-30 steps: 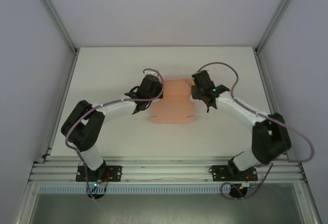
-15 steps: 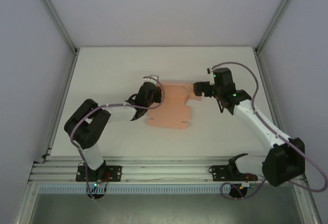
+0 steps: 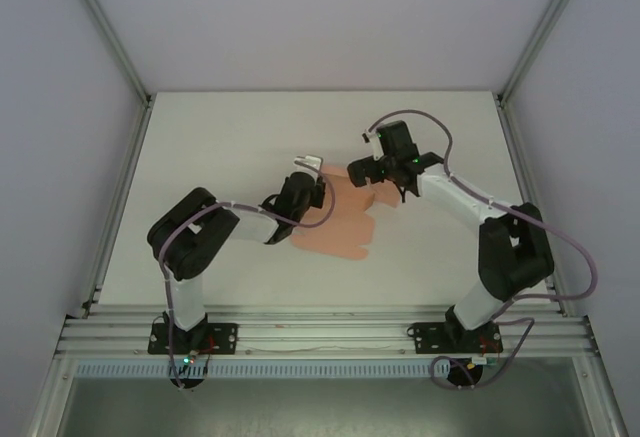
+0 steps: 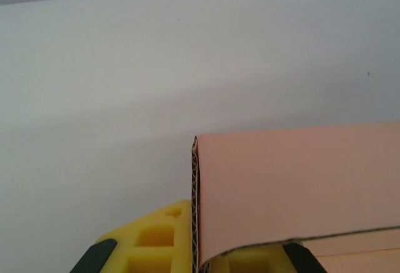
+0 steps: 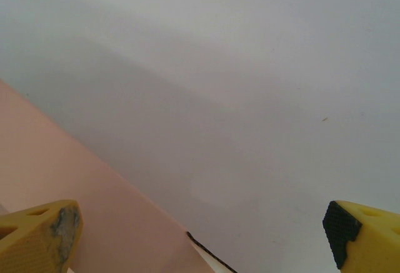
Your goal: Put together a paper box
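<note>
one paper box (image 3: 340, 227), long axis near-far

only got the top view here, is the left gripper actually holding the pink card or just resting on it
Observer: Holding it. The left wrist view shows the left gripper shut on the pink card, its edge pinched between the yellow fingers.
Operator: and the right one, anything in it
Observer: No. The right wrist view shows the right gripper wide open, nothing held between its fingertips.
Operator: is it over the card at all
Observer: One fingertip is, at that view's lower left; whether it touches the card I cannot tell.
</note>
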{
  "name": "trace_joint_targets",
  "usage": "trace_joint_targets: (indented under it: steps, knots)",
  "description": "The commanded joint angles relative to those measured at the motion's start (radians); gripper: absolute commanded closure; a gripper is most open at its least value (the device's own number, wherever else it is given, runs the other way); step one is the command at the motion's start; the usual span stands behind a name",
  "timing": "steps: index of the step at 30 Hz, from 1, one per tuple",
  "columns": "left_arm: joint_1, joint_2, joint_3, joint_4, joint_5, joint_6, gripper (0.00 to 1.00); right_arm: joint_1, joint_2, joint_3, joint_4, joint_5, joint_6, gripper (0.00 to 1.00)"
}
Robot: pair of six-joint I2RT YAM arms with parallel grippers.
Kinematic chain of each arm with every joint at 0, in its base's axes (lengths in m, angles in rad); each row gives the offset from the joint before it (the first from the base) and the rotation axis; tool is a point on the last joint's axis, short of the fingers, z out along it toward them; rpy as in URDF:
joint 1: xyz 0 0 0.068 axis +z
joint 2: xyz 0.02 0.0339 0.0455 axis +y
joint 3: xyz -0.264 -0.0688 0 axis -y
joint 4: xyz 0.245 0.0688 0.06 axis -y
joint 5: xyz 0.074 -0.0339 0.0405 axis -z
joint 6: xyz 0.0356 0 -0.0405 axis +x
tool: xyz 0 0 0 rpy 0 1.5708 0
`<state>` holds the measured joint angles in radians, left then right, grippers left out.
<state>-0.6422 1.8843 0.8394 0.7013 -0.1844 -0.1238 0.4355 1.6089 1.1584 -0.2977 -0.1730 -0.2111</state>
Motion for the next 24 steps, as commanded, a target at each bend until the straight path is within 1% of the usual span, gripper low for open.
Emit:
trace_joint_targets:
  steps: [1, 6, 9, 12, 15, 16, 17, 19, 24]
  knots:
    - [-0.007, 0.007, -0.011, 0.054, -0.052, 0.029, 1.00, -0.004, -0.005, 0.003, 0.011, 0.034, -0.016, 0.00]
    - [-0.007, 0.012, -0.035, 0.090, -0.058, 0.015, 1.00, -0.004, 0.025, -0.066, 0.013, 0.111, -0.012, 0.00]
    - [-0.007, 0.016, -0.034, 0.083, -0.055, 0.010, 1.00, 0.003, 0.049, -0.081, -0.010, 0.095, 0.001, 0.00]
    - [-0.007, 0.018, -0.030, 0.073, -0.065, 0.003, 1.00, 0.026, 0.064, -0.113, 0.019, 0.061, 0.015, 0.00]
    - [-0.006, 0.018, -0.030, 0.066, -0.072, 0.006, 1.00, 0.060, 0.076, -0.094, -0.021, 0.095, 0.027, 0.00]
    - [-0.007, 0.018, -0.031, 0.065, -0.075, 0.009, 1.00, 0.062, 0.072, -0.082, -0.040, 0.073, 0.041, 0.00]
    - [-0.006, 0.018, -0.034, 0.063, -0.075, 0.010, 1.00, 0.062, 0.063, -0.070, -0.055, 0.059, 0.065, 0.00]
    - [-0.006, 0.018, -0.041, 0.061, -0.080, 0.009, 1.00, 0.062, 0.026, -0.067, -0.045, 0.075, 0.110, 0.00]
    - [-0.006, 0.018, -0.057, 0.072, -0.086, -0.005, 1.00, 0.051, -0.109, -0.090, 0.011, 0.222, 0.177, 0.00]
